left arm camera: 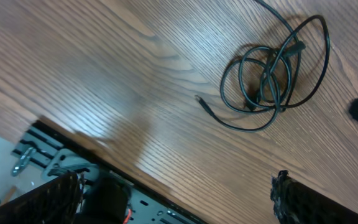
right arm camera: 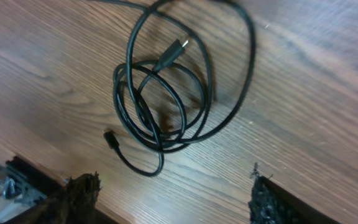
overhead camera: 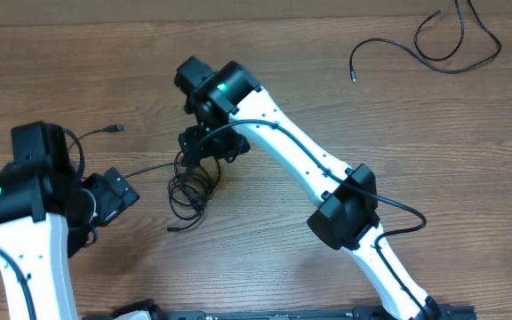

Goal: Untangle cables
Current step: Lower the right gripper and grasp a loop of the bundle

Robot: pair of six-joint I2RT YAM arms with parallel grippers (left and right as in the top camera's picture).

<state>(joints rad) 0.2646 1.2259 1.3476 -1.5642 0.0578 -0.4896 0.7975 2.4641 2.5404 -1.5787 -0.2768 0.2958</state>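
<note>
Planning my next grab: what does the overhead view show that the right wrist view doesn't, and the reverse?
Overhead only: a second, loose black cable lying apart at the far right, and the left gripper beside the tangle. Right wrist only: a silver-tipped plug lying within the loops, and the right gripper with its jaws wide apart. Both: the tangled black cable coil on the wooden table.

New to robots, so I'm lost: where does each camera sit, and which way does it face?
Overhead: above the table, facing down on the left arm and right arm.
Left wrist: on its arm, facing down past the left gripper.
Right wrist: likewise, past the right gripper, closer.
All three share the coiled cable.
</note>
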